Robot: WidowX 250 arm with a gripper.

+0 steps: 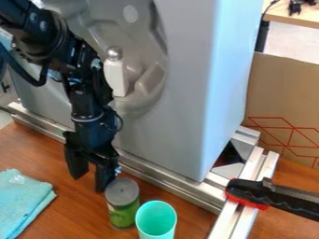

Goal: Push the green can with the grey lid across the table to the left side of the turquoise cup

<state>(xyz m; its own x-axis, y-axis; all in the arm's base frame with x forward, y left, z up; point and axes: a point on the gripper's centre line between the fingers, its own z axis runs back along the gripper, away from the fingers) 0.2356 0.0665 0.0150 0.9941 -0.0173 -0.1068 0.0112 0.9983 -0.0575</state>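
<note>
Closest to me, at the bottom of my view, I have an open-topped turquoise cup (156, 220) with smooth round walls, standing upright on the reddish-brown wooden desk (193, 223). Just beside it, to the left and slightly farther back, is a green cylindrical can (124, 214) with a dull grey lid (122, 190), also upright. Over on the left side lies a light turquoise cloth (24, 203), folded flat on the wood and well apart from the can. My black two-finger claw (90, 179) hangs pointing down between cloth and can, its fingers spread with a gap between them and nothing pinched. The right-hand finger is right next to the can's lid; I can't tell from here whether they touch. On the right, a tool with a black handle and red edging (249, 193) lies across silver metal rails (237, 212). More silver railing (168, 176) runs along the foot of a large grey panelled box (187, 93), whose moulded recess carries a white block (116, 77) topped by a round silver knob (114, 52). Beyond its right side stands brown cardboard (283, 88) printed with red lines, and farther back is a pale wooden tabletop (293, 16) with a small black object (295, 6) on it.
</note>
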